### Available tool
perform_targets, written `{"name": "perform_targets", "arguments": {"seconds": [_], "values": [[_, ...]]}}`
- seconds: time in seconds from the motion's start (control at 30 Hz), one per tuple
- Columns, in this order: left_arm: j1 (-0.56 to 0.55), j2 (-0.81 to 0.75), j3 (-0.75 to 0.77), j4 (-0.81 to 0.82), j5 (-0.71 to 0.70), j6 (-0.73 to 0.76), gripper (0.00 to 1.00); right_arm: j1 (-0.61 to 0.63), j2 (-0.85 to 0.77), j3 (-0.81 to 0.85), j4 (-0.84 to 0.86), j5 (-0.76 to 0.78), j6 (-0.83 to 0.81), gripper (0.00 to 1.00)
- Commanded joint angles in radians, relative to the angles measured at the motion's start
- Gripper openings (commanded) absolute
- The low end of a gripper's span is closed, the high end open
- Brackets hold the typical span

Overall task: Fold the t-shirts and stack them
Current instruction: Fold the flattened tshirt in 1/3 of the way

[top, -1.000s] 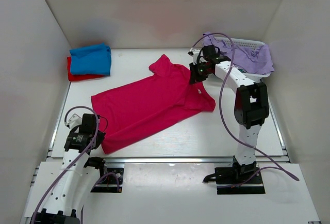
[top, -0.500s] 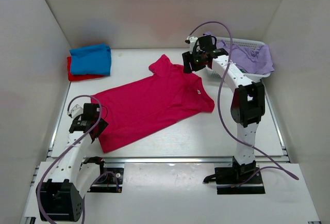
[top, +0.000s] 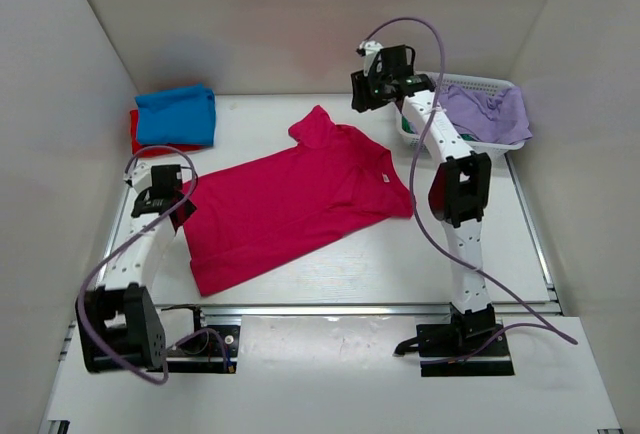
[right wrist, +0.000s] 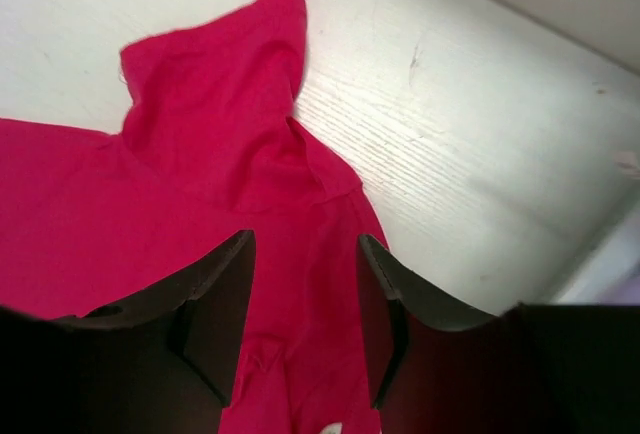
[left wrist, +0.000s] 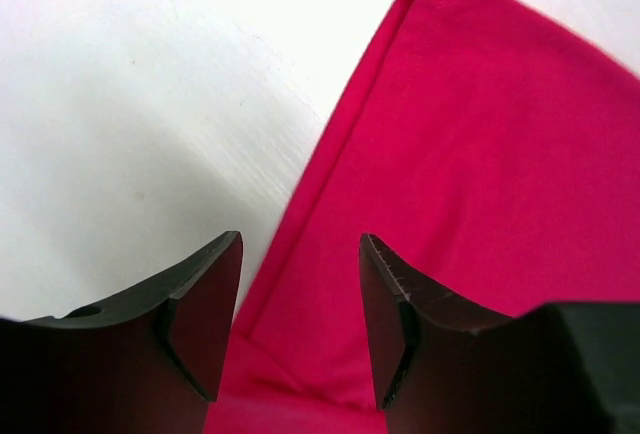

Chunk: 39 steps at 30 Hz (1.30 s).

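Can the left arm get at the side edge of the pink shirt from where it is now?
Probably yes. The left gripper hangs open right above the crimson shirt, over its side edge. Only bare table lies beside that edge, and nothing shows between the jaws and the cloth.

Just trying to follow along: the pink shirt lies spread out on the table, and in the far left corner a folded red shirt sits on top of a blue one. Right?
Not quite. The top external view shows the reverse: the folded blue shirt sits on top of the red one. The pink shirt is indeed spread out on the table.
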<state>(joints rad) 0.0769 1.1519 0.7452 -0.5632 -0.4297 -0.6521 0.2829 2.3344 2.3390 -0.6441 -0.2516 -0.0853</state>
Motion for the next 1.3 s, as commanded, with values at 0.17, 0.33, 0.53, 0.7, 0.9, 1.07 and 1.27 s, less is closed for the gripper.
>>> {"name": "perform_targets", "arguments": {"seconds": [0.17, 0.33, 0.53, 0.7, 0.9, 1.07, 1.27], "values": [[0.020, 0.196, 0.045, 0.200, 0.026, 0.124, 0.65, 0.022, 0.170, 0.103, 0.035, 0.050, -0.002, 0.43], [0.003, 0.284, 0.097, 0.180, 0.020, 0.135, 0.65, 0.051, 0.161, 0.085, -0.055, 0.119, -0.030, 0.42], [0.014, 0.350, 0.097, 0.240, 0.054, 0.135, 0.65, 0.064, 0.123, 0.045, -0.127, 0.202, -0.067, 0.41], [0.027, 0.341, 0.173, 0.188, 0.089, 0.170, 0.65, 0.079, -0.047, -0.091, -0.189, 0.229, -0.059, 0.41], [-0.041, 0.146, 0.160, -0.009, 0.224, 0.204, 0.63, 0.081, -0.371, -0.551, -0.092, 0.218, -0.031, 0.41], [-0.146, -0.056, -0.033, -0.112, 0.293, 0.151, 0.62, 0.065, -0.587, -0.910, -0.016, 0.189, -0.040, 0.42], [-0.271, -0.182, -0.167, -0.159, 0.251, 0.043, 0.60, -0.008, -0.711, -1.154, 0.076, 0.092, -0.076, 0.40]]}}
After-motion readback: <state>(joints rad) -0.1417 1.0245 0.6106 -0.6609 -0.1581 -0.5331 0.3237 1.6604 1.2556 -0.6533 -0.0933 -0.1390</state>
